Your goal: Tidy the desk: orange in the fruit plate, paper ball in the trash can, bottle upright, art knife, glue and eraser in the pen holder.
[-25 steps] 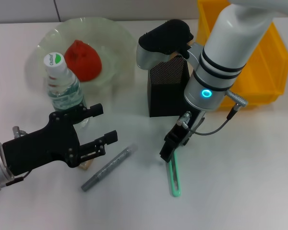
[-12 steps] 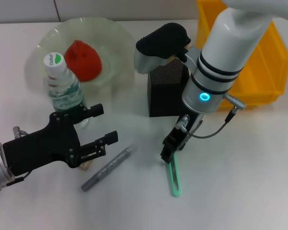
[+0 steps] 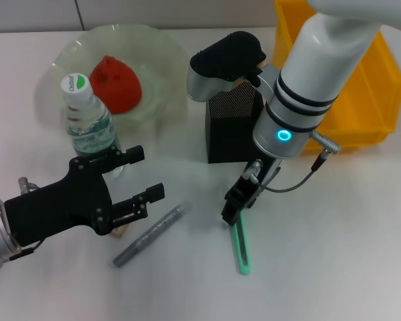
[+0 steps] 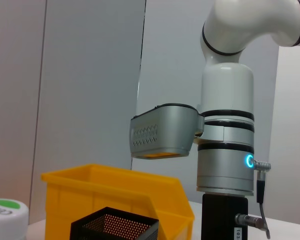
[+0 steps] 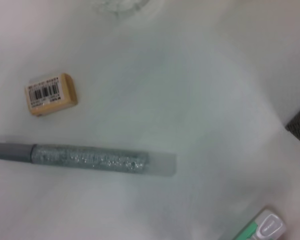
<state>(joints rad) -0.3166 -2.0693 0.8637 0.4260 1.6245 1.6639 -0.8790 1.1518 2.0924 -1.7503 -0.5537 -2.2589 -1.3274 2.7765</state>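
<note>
From the head camera, the red fruit point(image 3: 115, 83) already sits in the fruit plate point(image 3: 157, 47) and the bottle point(image 3: 88, 127) stands upright just in front of it, touching nothing else. The left gripper point(image 3: 142, 175) is held level well above the desk beside the bottle with its fingers spread and nothing between them; the eraser point(image 3: 119, 231) peeks out from under it, and the glue point(image 3: 148, 235) lies slantwise on the desk point(image 3: 334, 254) nearby. The right gripper point(image 3: 232, 210) is down at the far end of the art knife point(image 3: 242, 246), just in front of the pen holder point(image 3: 232, 130), with the trash can point(image 3: 361, 87) behind; whether its fingers are closed on the knife I cannot tell. No paper ball shows. The left wrist camera shows only the right arm point(image 4: 225, 145), the trash can, the bottle's cap and the pen holder's rim. The right wrist camera shows the eraser point(image 5: 51, 93), the glue point(image 5: 87, 159) and one end of the knife point(image 5: 260, 231) lying flat and apart. A grip so near the knife's end could let it swing or slip when lifted, and it might catch the holder's rim.
</note>
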